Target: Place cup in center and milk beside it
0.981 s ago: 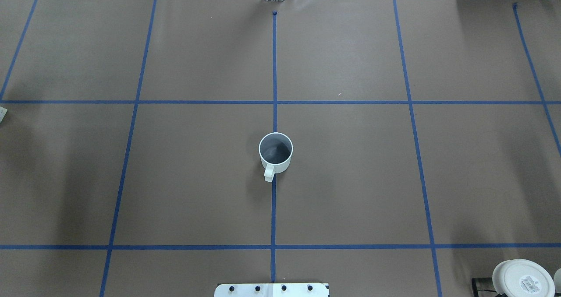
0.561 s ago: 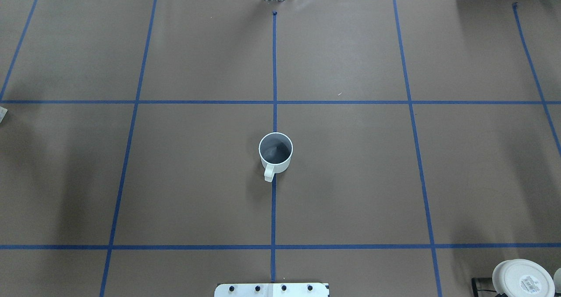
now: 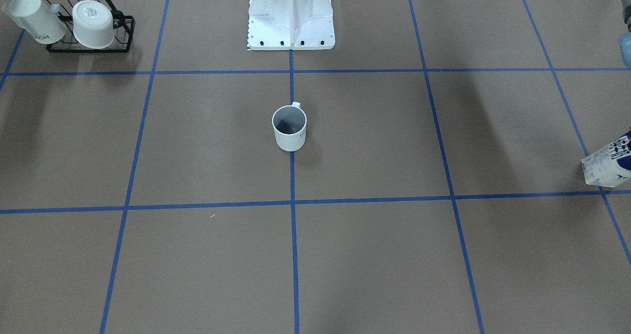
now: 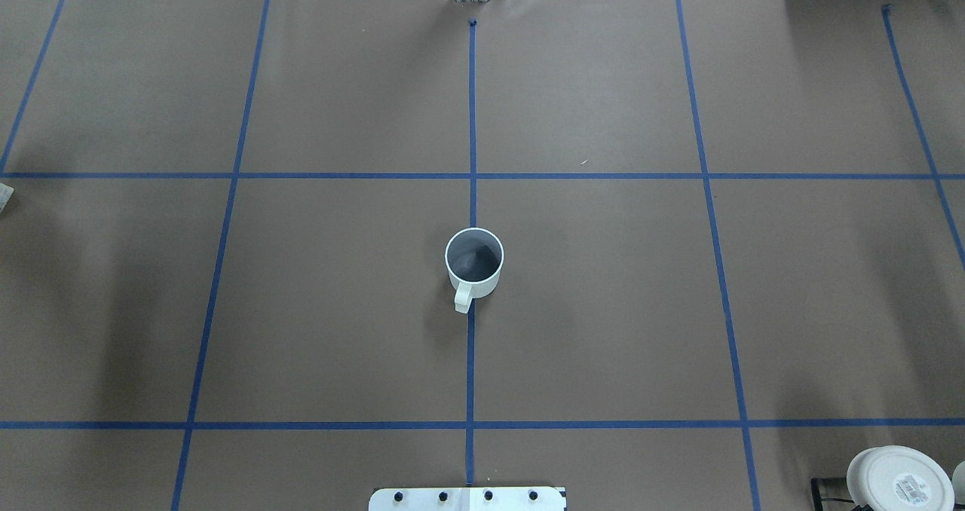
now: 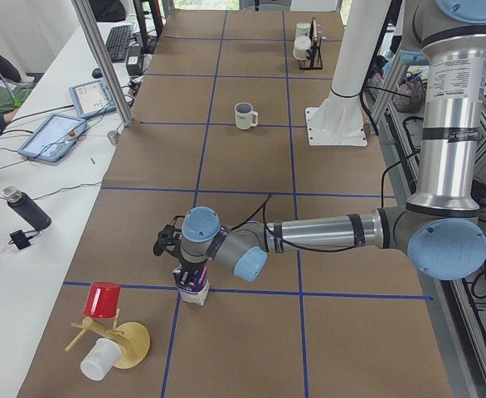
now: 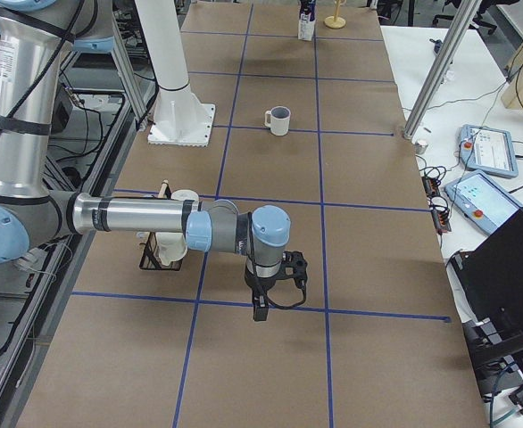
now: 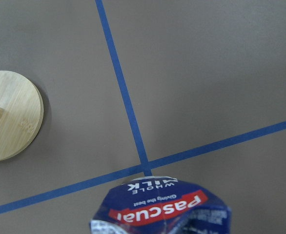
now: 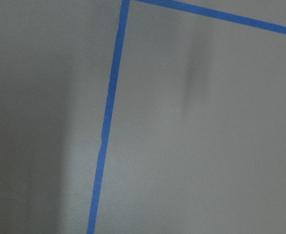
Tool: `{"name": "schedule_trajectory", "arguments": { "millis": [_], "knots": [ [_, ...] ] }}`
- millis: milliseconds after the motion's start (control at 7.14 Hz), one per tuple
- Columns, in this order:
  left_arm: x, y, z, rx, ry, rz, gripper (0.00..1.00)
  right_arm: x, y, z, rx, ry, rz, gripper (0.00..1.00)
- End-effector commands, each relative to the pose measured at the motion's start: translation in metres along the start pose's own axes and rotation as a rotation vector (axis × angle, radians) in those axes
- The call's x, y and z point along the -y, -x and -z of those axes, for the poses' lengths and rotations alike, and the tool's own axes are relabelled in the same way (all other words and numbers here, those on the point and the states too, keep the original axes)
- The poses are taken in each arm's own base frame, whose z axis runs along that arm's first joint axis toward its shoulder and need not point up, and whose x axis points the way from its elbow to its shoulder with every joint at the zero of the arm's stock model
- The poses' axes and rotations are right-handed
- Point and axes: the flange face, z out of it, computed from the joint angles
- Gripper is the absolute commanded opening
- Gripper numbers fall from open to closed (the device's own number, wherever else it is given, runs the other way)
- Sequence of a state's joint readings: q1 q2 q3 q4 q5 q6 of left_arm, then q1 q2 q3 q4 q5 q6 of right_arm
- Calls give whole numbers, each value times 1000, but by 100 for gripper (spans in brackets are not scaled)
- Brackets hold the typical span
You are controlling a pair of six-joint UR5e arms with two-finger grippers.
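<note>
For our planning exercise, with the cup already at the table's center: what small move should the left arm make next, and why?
Probably grip and lift the milk slightly. The left gripper sits over its top at the table's end, while the cup stands alone on the centre line. Whether the fingers are shut cannot be told.

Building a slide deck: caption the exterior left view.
Left gripper down at the milk in the foreground; the cup stands upright far behind.

My left arm (image 5: 326,232) is stretched out low and flat, left gripper (image 5: 190,275) pointing straight down. Right arm (image 6: 136,216), same deal, right gripper (image 6: 261,308) aimed down. Can't tell how either's jaws stand.
</note>
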State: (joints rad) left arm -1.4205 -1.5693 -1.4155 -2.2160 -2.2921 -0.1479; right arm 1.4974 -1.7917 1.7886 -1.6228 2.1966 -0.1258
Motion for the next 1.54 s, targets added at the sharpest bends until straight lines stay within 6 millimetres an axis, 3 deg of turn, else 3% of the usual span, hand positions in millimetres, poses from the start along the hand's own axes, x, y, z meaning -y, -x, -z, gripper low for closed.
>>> {"name": "schedule_trajectory", "arguments": {
  "millis": [0, 280, 420, 701, 841, 1121, 1401],
  "knots": [
    [9, -12, 12, -14, -18, -13, 0, 0, 0, 0, 0, 0, 2, 100],
    [26, -44, 44, -99, -18, 25, 0, 0, 0, 0, 0, 0, 0, 100],
    [39, -75, 77, -102, -41, 113, 0, 0, 0, 0, 0, 0, 0, 100],
    [54, -108, 100, -127, -77, 205, 0, 0, 0, 0, 2, 1, -1, 100],
    [61, -157, 99, -167, -62, 246, 0, 0, 0, 0, 3, 1, -1, 100],
    [73, -286, 92, -181, -36, 324, 0, 0, 0, -1, 2, 3, -2, 100],
    [102, -394, 111, -146, 21, 356, 0, 0, 0, -1, 2, 3, -2, 100]
  ]
}}
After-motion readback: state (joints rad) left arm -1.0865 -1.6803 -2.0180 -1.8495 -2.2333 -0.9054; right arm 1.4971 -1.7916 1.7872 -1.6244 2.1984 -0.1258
